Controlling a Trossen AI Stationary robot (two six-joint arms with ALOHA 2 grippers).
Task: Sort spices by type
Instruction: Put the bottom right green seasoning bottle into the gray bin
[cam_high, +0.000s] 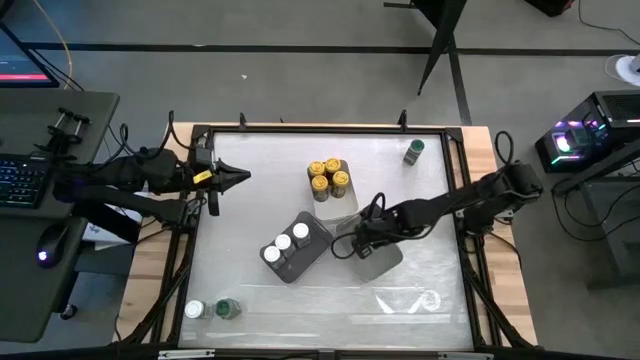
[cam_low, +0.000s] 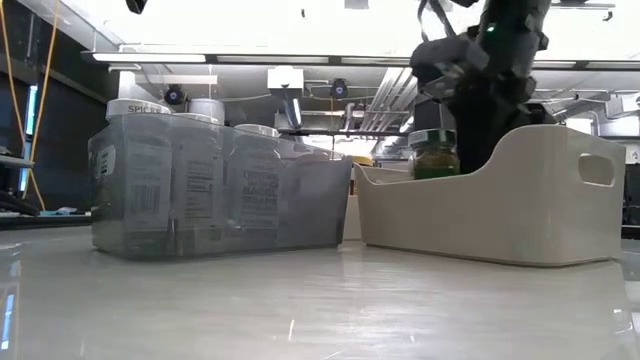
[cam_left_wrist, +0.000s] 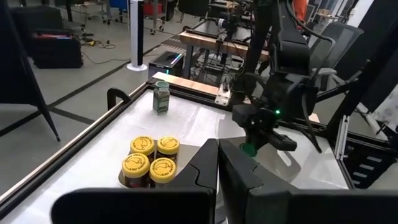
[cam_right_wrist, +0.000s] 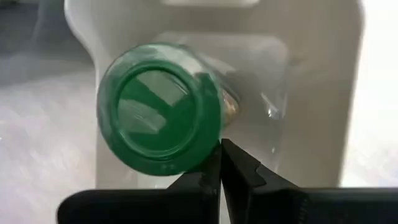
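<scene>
Green-lidded spice jar (cam_right_wrist: 160, 109) stands in the white tray (cam_right_wrist: 311, 93), just beside the right jaws (cam_right_wrist: 219, 163), which are closed and hold nothing, tips at the lid's rim. Left jaws (cam_high: 240, 177), also closed and empty, wait over the desk's (cam_high: 260, 150) left edge.

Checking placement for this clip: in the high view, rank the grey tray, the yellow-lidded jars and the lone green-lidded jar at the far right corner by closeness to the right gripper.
1. Grey tray, just left of the right gripper.
2. Yellow-lidded jars, farther up, mid-table.
3. Lone green-lidded jar, far right corner.
</scene>
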